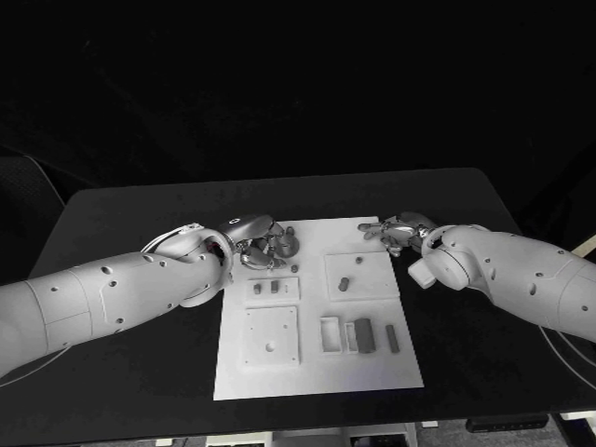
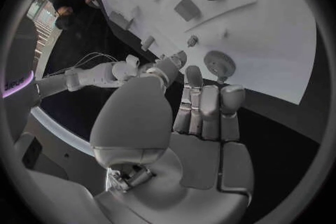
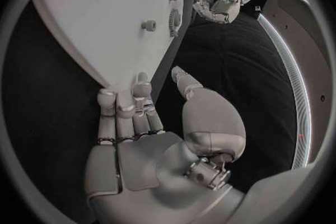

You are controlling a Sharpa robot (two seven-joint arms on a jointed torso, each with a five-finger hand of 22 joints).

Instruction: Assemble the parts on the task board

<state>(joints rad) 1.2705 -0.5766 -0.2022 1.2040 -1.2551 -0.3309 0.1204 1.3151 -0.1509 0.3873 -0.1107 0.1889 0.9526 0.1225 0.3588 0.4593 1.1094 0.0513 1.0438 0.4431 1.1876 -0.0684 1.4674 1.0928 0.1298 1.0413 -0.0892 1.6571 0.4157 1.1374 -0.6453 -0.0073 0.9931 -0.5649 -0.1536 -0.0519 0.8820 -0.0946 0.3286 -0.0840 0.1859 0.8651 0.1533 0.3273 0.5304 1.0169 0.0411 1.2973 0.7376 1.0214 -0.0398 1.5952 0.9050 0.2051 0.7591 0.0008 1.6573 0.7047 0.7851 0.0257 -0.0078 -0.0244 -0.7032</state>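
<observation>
My left hand (image 1: 262,244) hovers at the far-left edge of the task board (image 1: 379,368), fingers loosely apart, holding nothing. My right hand (image 1: 400,231) sits at the far-right corner, also empty w/ fingers spread. The board lies mid worktop (image 1: 124,209). Grey parts are on it: a dark block (image 1: 364,334) and a thin bar (image 1: 392,338) near-right beside a small open tray (image 1: 331,335), two short pegs (image 1: 266,289) left of centre, and a small piece (image 1: 341,280) on the centre-right plate.

Next step, I judge: pick one part. To do it well, approach from straight above, pinch across the narrow sides, and keep the other hand off the board so nothing gets nudged. Can't tell which socket fits which part yet.
</observation>
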